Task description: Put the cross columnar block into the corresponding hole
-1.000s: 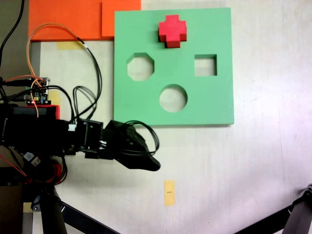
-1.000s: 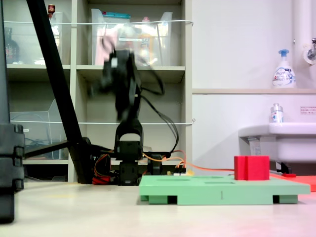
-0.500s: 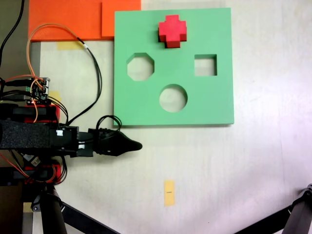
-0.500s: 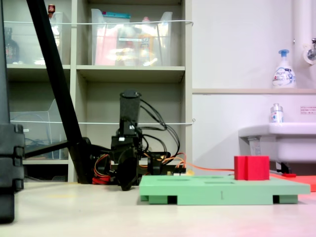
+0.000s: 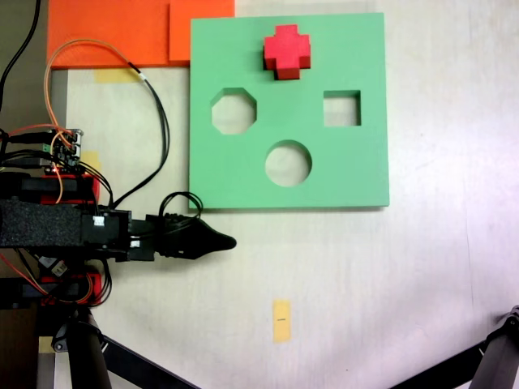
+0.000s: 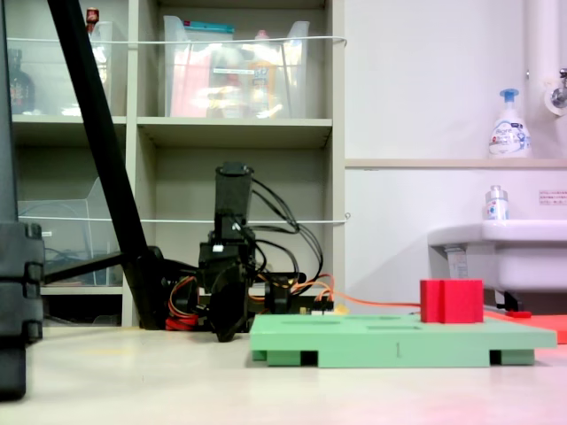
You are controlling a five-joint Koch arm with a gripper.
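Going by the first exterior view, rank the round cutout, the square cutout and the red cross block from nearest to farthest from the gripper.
Measured from the gripper:
1. Round cutout, board's lower middle.
2. Square cutout, board's right side.
3. Red cross block, at the board's top edge.

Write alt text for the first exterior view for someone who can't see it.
Overhead view: a red cross block stands on a green foam board beside octagonal, square and round cutouts. The black gripper, apparently shut, lies off the board, holding nothing.
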